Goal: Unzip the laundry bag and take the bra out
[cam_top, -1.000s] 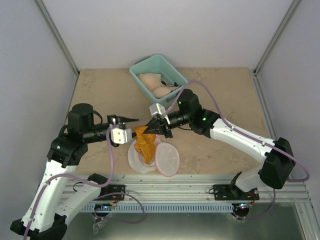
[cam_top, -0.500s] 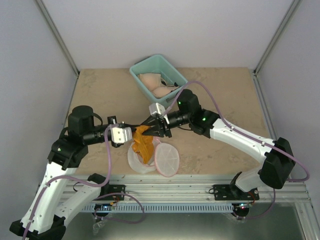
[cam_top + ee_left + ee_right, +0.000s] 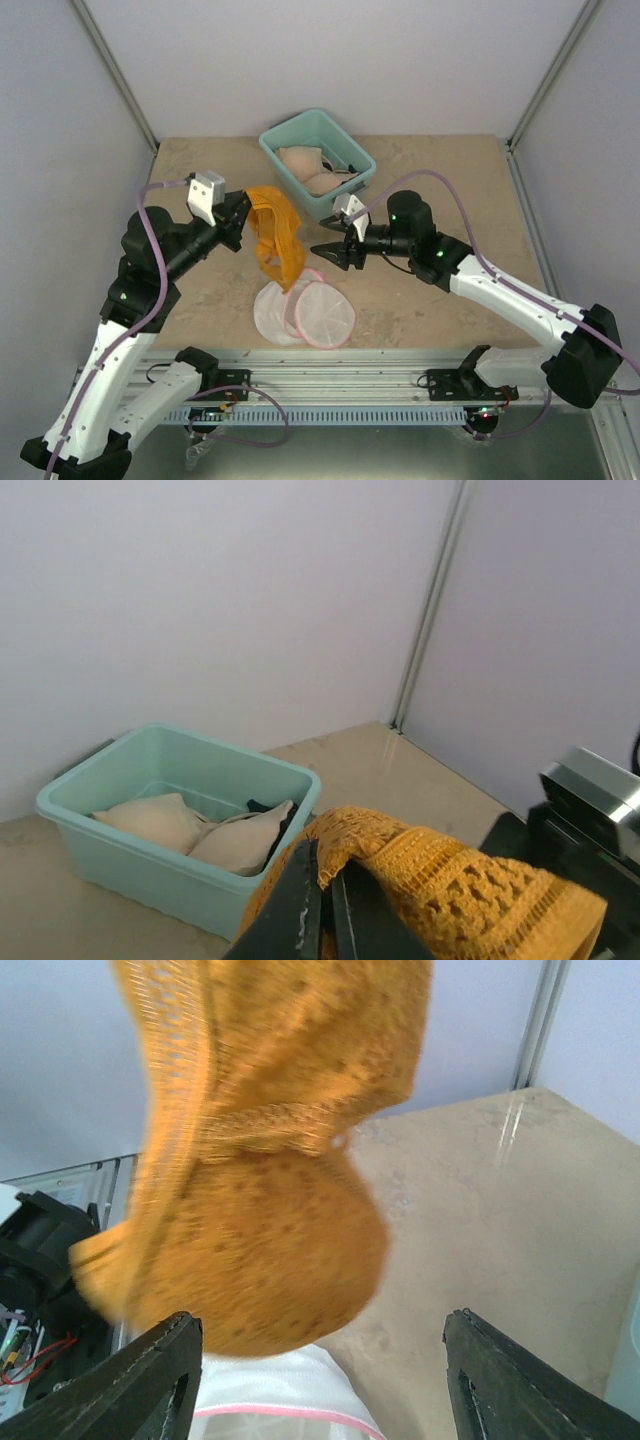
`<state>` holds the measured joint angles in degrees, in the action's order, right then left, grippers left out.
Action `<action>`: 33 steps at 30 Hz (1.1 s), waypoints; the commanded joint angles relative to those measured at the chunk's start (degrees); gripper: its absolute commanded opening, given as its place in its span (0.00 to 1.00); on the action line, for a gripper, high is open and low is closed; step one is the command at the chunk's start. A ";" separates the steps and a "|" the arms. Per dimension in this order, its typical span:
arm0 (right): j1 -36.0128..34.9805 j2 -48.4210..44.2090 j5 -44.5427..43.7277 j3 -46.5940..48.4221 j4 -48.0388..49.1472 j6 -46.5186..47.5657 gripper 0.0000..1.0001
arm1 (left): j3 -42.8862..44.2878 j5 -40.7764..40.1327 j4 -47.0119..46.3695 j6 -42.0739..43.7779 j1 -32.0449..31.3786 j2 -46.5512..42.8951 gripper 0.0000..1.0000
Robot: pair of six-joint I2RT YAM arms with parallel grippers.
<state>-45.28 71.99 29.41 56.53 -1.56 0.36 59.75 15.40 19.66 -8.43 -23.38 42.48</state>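
Note:
The orange lace bra (image 3: 277,238) hangs in the air from my left gripper (image 3: 243,207), which is shut on its upper edge. In the left wrist view the fingers (image 3: 322,905) pinch the bra (image 3: 450,880). The laundry bag (image 3: 305,314) lies unzipped on the table below, its two white mesh halves with pink rims spread apart. My right gripper (image 3: 328,254) is open, to the right of the bra and above the bag. In the right wrist view the bra (image 3: 270,1180) dangles in front of the open gripper (image 3: 320,1335), with the bag (image 3: 270,1395) underneath.
A teal plastic bin (image 3: 290,130) holding beige garments stands at the back of the table, just behind the bra; it also shows in the left wrist view (image 3: 180,735). Grey walls enclose the table on three sides.
The left gripper shut on the bra and lifted it up and back out of the bag. The right gripper let go, opened and drew back to the right.

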 commanded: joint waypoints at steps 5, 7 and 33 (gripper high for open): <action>-5.81 2.66 -5.63 2.58 4.33 -1.72 0.68 | 1.63 -9.68 -1.33 -0.30 -0.27 -0.12 0.00; -7.66 5.70 -8.78 5.08 5.15 -4.47 0.68 | 1.83 -11.45 -1.39 0.16 -0.27 0.05 0.00; -6.50 15.30 -21.58 8.74 6.01 -9.83 0.11 | -1.70 -5.51 0.37 8.24 -0.27 -0.50 0.00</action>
<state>-53.58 89.56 3.49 66.81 3.88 -14.04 59.48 4.34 20.29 -3.53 -23.38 43.11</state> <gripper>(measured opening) 0.167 0.021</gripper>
